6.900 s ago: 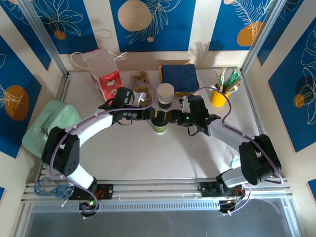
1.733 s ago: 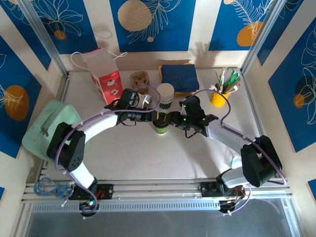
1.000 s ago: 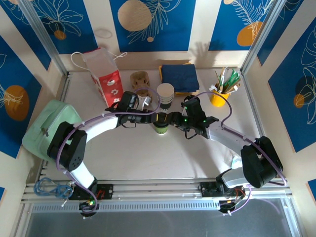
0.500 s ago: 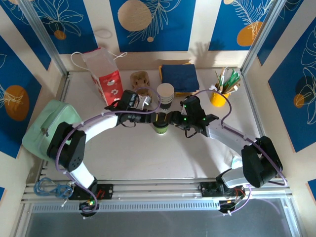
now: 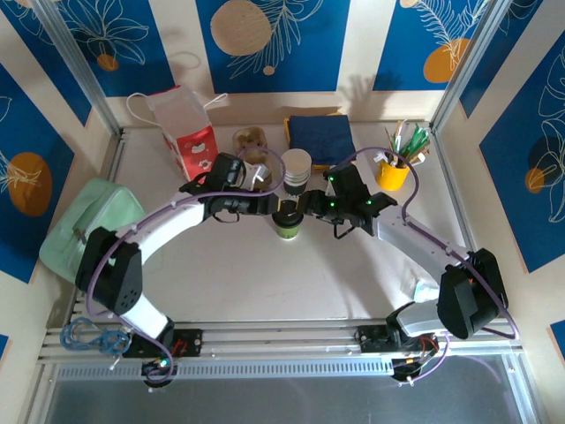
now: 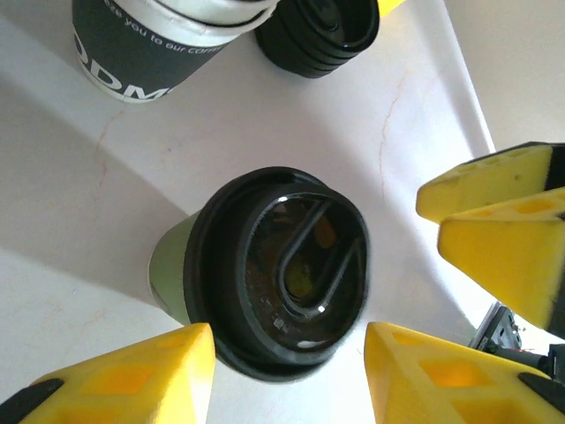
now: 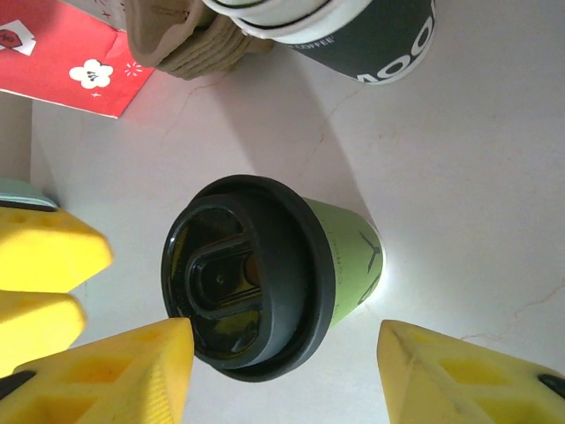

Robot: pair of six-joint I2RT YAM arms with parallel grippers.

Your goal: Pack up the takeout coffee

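Table (image 5: 265, 283) is carrying the coffee (image 6: 278, 265); left gripper (image 6: 290, 340) and right gripper (image 7: 284, 331) are straddling it, open-jawed; gripping below lid (image 7: 247, 291) looks safest.

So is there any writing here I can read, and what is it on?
"...you to our coffe...": small white print on the dark sleeve of the stacked cups, cut off.
"ODM": big white letters on that sleeve, left wrist view.
"MOO" and "COFFEE": same sleeve, slanting, right wrist view.
On the takeout coffee: a thin dark emblem, small faint lettering beside it.
On the red bag: white flowers, no words legible.
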